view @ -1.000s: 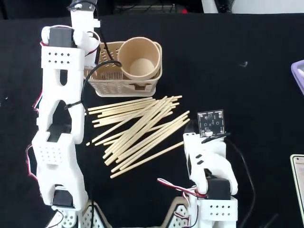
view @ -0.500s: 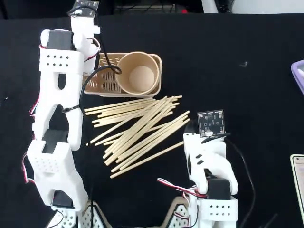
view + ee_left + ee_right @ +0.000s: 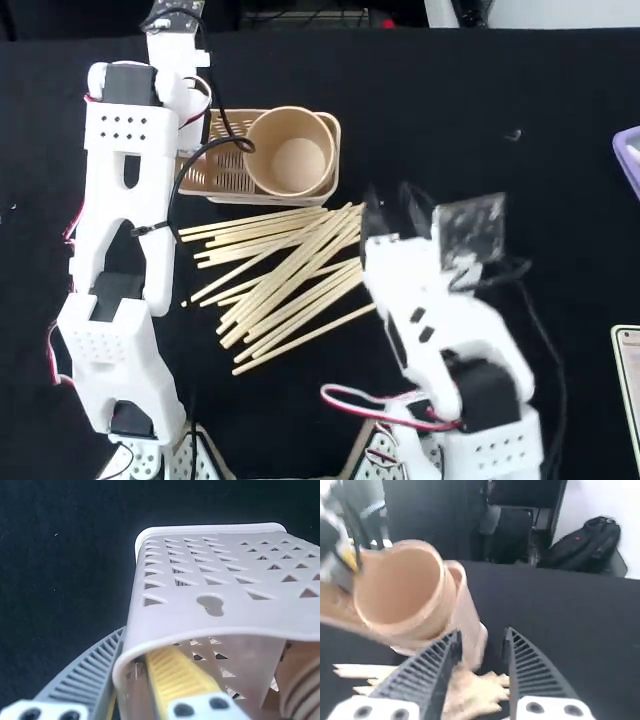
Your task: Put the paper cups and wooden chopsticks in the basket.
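Wooden chopsticks (image 3: 280,270) lie in a loose heap mid-tabletop (image 3: 520,80), with their long axes running from 8 o'clock to 2 o'clock in the high view. The right tool (image 3: 390,212), fingers apart and empty, hangs just beside the heap's 2 o'clock ends, so the sticks stretch away from it toward 8 o'clock. The basket (image 3: 230,175), with a paper cup (image 3: 292,152) inside, sits near the heap at 12 o'clock. The left tool (image 3: 134,650) appears clamped on the basket's end wall. Open tabletop lies toward 3 o'clock.
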Controlling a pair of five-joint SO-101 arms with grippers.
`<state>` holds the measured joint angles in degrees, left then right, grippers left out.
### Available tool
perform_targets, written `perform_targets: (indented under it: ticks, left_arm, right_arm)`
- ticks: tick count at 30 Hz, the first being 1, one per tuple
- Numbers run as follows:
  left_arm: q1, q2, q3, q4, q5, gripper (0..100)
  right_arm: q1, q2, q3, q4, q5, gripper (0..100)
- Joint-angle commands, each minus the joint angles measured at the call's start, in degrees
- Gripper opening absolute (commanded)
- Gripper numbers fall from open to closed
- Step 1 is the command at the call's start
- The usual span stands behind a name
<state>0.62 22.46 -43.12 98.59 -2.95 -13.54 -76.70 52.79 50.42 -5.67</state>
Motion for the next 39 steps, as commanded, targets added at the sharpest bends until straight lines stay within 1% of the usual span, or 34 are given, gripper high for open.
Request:
perform_targets:
  ticks: [1,4,6,8,12,14,20,23,27,30,32,34,35,36,39]
  left_arm:
    - [1.63,1.76,1.36,0.00,0.53,3]
    - [1.54,1.67,1.89,0.09,0.62,3]
    - [1.27,1.76,1.89,0.09,2.11,3]
    - [1.45,2.11,1.89,0.09,3.43,3]
    - [2.24,2.29,1.89,0.09,3.69,3]
    - [2.77,2.29,1.98,0.09,3.69,3]
    - [3.65,2.29,1.98,0.09,3.69,3]
    - [3.74,2.29,1.98,0.18,3.78,3]
    - [3.74,2.20,1.89,1.67,3.78,3]
    - [3.82,2.20,1.98,1.76,3.78,3]
    - [3.82,2.20,1.98,1.76,3.78,3]
    - [3.82,2.20,1.98,1.76,3.78,3]
    - [3.82,2.20,1.98,1.76,3.78,3]
    - [3.82,2.20,1.98,1.76,3.78,3]
    - [3.82,2.02,1.98,1.76,3.78,3]
  right_arm:
    - [-2.11,12.18,-14.02,-1.23,-2.90,14.2]
    - [-5.10,19.74,-19.47,-1.32,-2.99,14.2]
    - [-8.18,23.78,-21.67,-1.67,-2.99,14.7]
    - [-10.55,27.21,-23.34,-1.85,-2.99,19.3]
    - [-10.73,33.27,-23.78,-4.57,-2.99,32.3]
    - [-10.90,35.74,-22.55,-5.89,-2.99,33.5]
    - [-10.64,38.29,-17.98,-9.93,-2.64,27.7]
    - [-10.20,38.20,-14.29,-13.54,-2.55,24.3]
    - [-5.36,38.37,-11.03,-19.43,-2.55,22.1]
    - [-3.69,38.46,-8.40,-22.42,-2.55,20.5]
    - [-3.60,38.46,-7.52,-23.03,-2.55,14.5]
    - [-3.60,38.46,-7.34,-23.12,-2.55,3.6]
    - [-3.60,38.46,-7.43,-23.21,-2.55,0.4]
    - [-3.60,38.29,-7.52,-23.21,-2.55,2.7]
    - [-3.60,38.02,-8.22,-23.47,-2.55,1.1]
